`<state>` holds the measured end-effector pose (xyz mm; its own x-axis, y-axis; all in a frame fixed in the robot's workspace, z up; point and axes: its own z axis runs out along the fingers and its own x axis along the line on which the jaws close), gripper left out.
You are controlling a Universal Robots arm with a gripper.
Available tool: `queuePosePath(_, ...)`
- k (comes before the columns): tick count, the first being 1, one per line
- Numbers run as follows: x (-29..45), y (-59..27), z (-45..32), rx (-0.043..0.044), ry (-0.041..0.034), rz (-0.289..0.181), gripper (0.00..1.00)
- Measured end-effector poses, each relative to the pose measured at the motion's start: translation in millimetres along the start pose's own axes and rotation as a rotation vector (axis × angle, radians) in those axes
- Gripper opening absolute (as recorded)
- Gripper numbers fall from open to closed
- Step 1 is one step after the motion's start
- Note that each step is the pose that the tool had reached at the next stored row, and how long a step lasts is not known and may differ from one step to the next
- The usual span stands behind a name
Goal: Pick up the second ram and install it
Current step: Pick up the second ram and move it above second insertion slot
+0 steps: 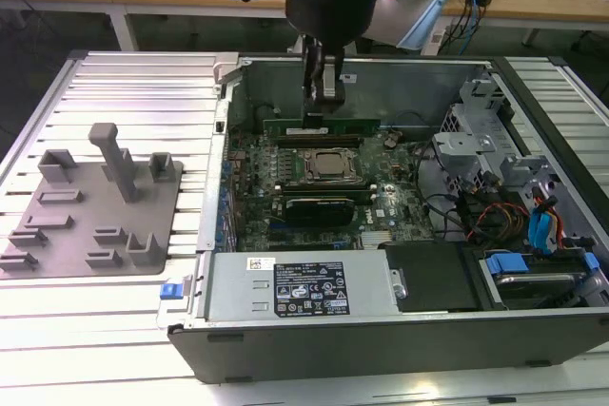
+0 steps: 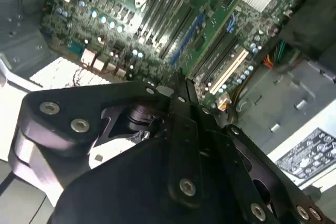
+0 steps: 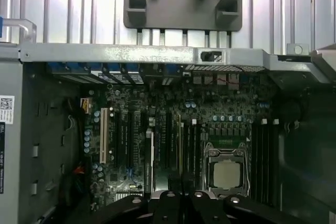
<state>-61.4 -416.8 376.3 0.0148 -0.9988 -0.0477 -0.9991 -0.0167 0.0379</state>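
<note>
The second ram (image 1: 354, 125) is a thin green stick lying crosswise inside the open computer case, at the far side of the motherboard behind the CPU socket (image 1: 333, 166). My gripper (image 1: 322, 113) comes straight down from above and is shut on the stick's top edge near its middle. I cannot tell whether the stick sits in a slot or hangs just over it. In the second wrist view the black gripper (image 2: 178, 85) closes to a narrow tip above the board. Long black memory slots (image 3: 184, 150) run beside the CPU socket (image 3: 227, 174) in the first wrist view.
A grey fixture plate (image 1: 95, 202) with blocks and a post lies on the slatted table at the exterior view's left. The power supply (image 1: 295, 287) fills the case's near side. Drive cages and coloured cables (image 1: 514, 216) crowd the exterior view's right. The case's metal walls (image 3: 115, 53) ring the board.
</note>
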Motion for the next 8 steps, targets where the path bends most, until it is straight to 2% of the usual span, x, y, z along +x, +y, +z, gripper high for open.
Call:
queuePosePath(4,-5.3,-5.2,9.4,0.0,0.0,0.0,0.09)
queuePosePath(8,-7.4,-7.7,23.0,-0.0001,0.0003,0.001,0.09)
